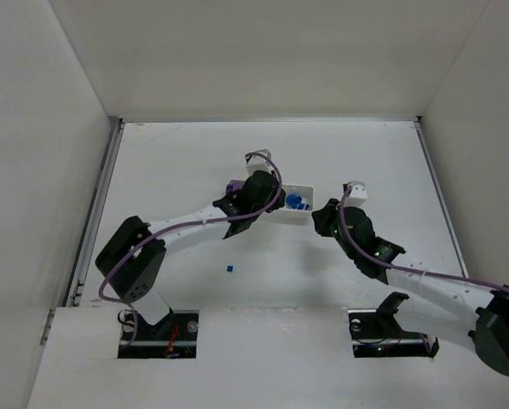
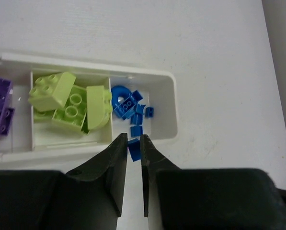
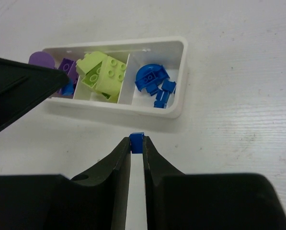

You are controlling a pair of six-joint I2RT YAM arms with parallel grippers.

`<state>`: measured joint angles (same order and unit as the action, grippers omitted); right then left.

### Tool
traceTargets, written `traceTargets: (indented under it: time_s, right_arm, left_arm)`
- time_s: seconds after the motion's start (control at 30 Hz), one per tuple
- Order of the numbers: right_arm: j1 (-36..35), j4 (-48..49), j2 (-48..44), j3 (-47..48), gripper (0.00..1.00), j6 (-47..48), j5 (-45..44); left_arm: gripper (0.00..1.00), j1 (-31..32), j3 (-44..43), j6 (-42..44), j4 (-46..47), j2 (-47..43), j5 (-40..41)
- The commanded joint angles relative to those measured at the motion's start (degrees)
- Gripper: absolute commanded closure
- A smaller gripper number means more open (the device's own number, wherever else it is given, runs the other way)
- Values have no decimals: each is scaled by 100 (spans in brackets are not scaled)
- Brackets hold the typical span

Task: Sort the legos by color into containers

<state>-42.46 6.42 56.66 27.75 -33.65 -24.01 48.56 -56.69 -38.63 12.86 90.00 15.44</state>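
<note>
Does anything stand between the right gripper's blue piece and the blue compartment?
Only the tray's near wall lies between the blue piece and the blue compartment. The left gripper shows off to the left, clear of that line.

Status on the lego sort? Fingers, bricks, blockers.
Left fingers opening on blue piece at tray near wall, blue compartment. Right fingers shut on second blue piece, short of tray. Stray blue piece on table. Nothing blocking.

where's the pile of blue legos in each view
top external: blue pile, just right of centre.
left wrist: centre, right end of the tray.
right wrist: upper middle, right end of the tray.
shared landmark: the tray's rounded end wall.
</note>
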Motion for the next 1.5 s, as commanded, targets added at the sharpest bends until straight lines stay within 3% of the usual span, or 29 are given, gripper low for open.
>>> traceTargets:
  time_s: [0.0,0.1,0.2,0.43,0.57,0.73,0.97,1.17,1.47]
  right_arm:
    - [154,193,-68,-41,80,-133,212]
    - [172,202,-6,-41,80,-133,213]
    - [181,202,-6,-15,80,-133,221]
    - [199,167,160,169,80,-151,230]
    - [251,246,678,468,80,-186,248]
    - [453,457,1460,942,80,-11,256]
    - [726,571,2225,1470,77,95,344]
    - [717,554,2341,1672,60,139,266]
    - [708,598,1734,1278,57,157,195]
  left_arm:
    - [87,-70,-597,189,410,429,-208]
    - [86,-44,-975,198,410,878,-296]
    - [78,-35,-1186,216,401,1090,-314]
    - [65,-79,-1082,330,401,863,-261]
    - [68,-79,-521,453,384,292,-147]
    - [69,35,788,576,182,-858,318]
    - [69,255,2283,366,-1081,-2572,1003]
    - [69,510,2890,-196,-2208,-3382,1119]
    - [72,1265,3102,-803,-3053,-3472,1092]
